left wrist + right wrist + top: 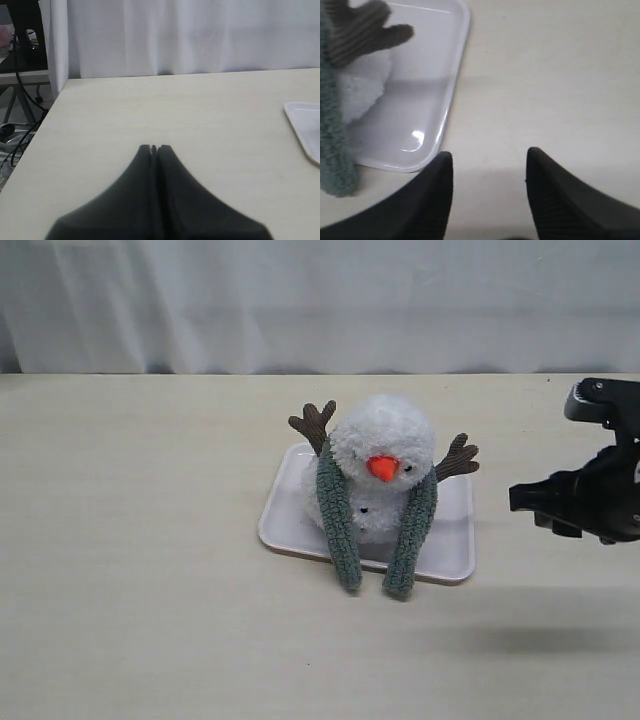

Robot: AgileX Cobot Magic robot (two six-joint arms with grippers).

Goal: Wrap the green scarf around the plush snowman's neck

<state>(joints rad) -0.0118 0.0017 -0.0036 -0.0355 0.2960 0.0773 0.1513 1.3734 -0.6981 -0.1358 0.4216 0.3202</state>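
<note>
On the pale wooden desk (140, 590), the fluffy white plush snowman (385, 440) is seated in a white plastic tray (450, 540), fuzzy sage-green scarf (338, 510) draped over it. Right tool (490, 155) is held open nearby; left tool (154, 148) is closed.

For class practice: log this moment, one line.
fuzzy green scarf: draped over neck of white plush snowman; right gripper: open; left gripper: shut

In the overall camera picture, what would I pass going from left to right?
Brown corduroy twig arm, end of fuzzy sage-green fleece scarf, orange nose, scarf's other end, second brown twig arm, right arm's black fingers.
</note>
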